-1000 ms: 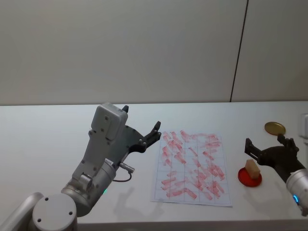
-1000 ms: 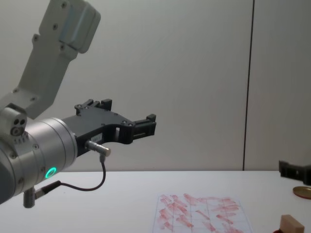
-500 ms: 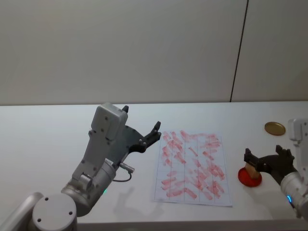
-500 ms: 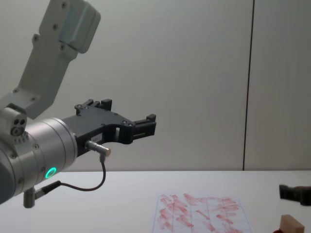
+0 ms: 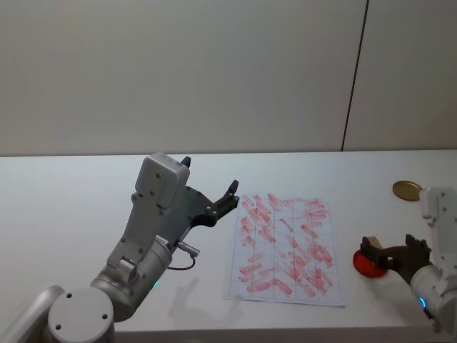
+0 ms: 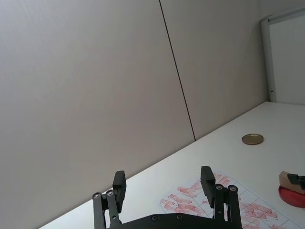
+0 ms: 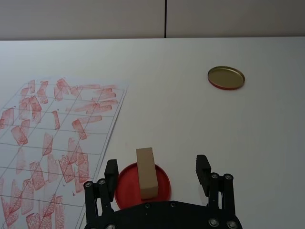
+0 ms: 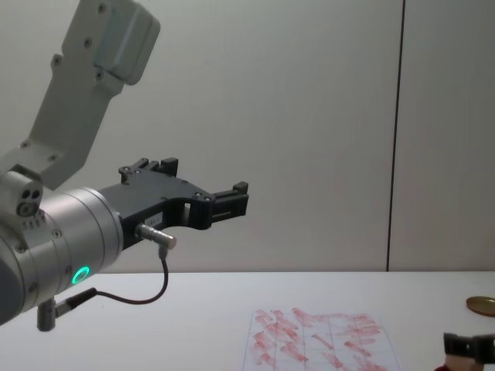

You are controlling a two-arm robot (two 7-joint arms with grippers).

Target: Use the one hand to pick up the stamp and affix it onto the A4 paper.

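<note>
R gripper (image 7: 157,166), fingers wide either side of the stamp (image 7: 146,171) w/o touching, stamp upright on red pad (image 7: 125,187) just right of the A4 paper (image 5: 285,246); L gripper (image 6: 163,177) raised left of it, fingers wide too.

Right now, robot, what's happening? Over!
Right gripper open, jaws either side of the stamp, no grip yet. Stamp upright on red pad. Left gripper open, raised, idle. Nothing between stamp and A4 paper.

Black clawed left gripper (image 6: 163,177), jaws spread, above the white bench (image 6: 228,153). Beyond: red-printed white A4 paper (image 6: 200,202), pale wooden stamp (image 6: 287,177) (standing on a round red pad (image 6: 291,196)), flat gold disc (image 6: 252,139) nearer the wall edge.
</note>
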